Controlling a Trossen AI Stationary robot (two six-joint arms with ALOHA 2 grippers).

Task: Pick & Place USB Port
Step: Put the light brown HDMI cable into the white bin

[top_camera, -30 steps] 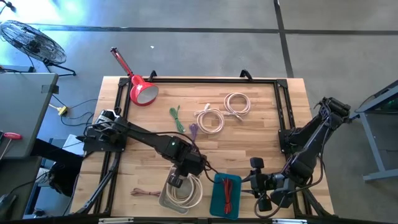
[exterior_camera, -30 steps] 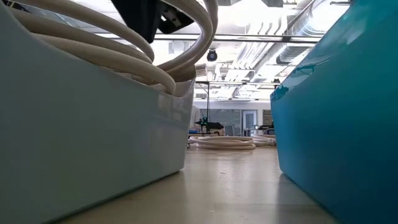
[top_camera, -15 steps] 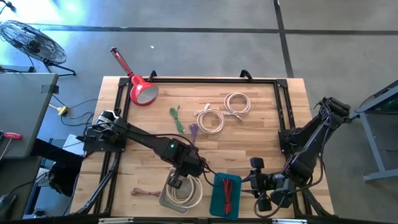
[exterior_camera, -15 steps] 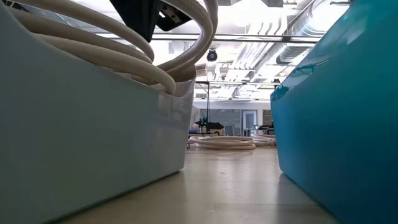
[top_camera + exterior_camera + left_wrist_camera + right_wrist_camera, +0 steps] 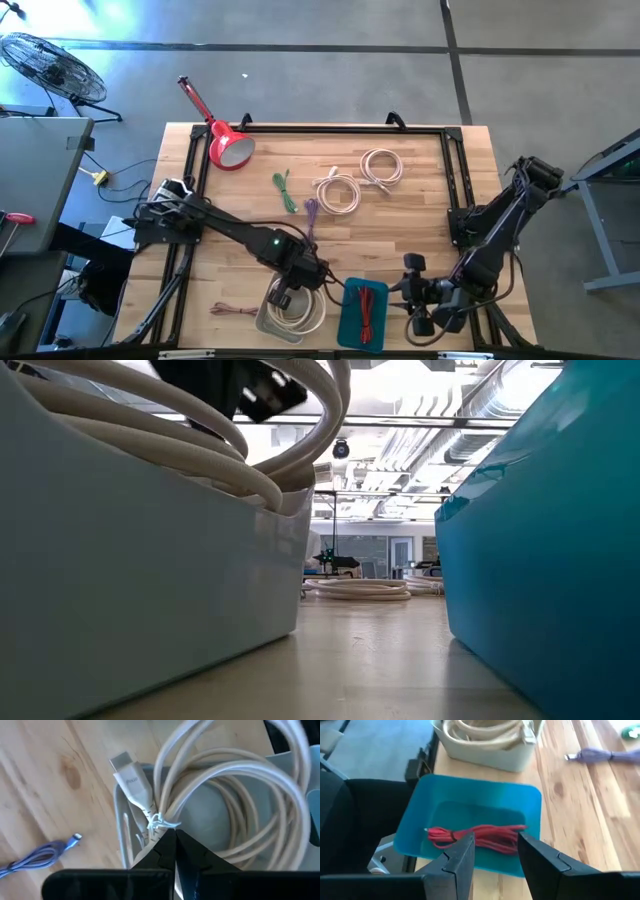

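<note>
A coiled white USB cable (image 5: pixel 298 310) lies in a pale grey tray (image 5: pixel 263 325) near the table's front edge. Its flat plug (image 5: pixel 131 775) sticks out over the tray's rim. My left gripper (image 5: pixel 284 297) is shut and points down into the tray, its tips (image 5: pixel 174 837) just beside the coil's wire tie (image 5: pixel 157 822). A red cable (image 5: pixel 480 835) lies in the teal tray (image 5: pixel 350 325) to the right of the grey one. My right gripper (image 5: pixel 405 298) stands open at the teal tray's right side, above it, with nothing between its fingers. My left gripper comes from above, pointing steeply down, with its shut fingertips right at the white coil by the wire tie (image 5: pixel 161 825). Whether the tips touch the cable, I cannot tell. The coil rests in the tray.
Two more white coils (image 5: pixel 340 192) (image 5: pixel 380 167), a green cable (image 5: pixel 285 190) and a purple cable (image 5: pixel 311 210) lie mid-table. A thin reddish cable (image 5: pixel 235 309) lies left of the grey tray. A red lamp (image 5: pixel 228 148) sits at the far left. Black rails frame the table.
My left gripper has gone a little toward the table's near edge and down over the grey tray. The white coil has stayed in the tray.
</note>
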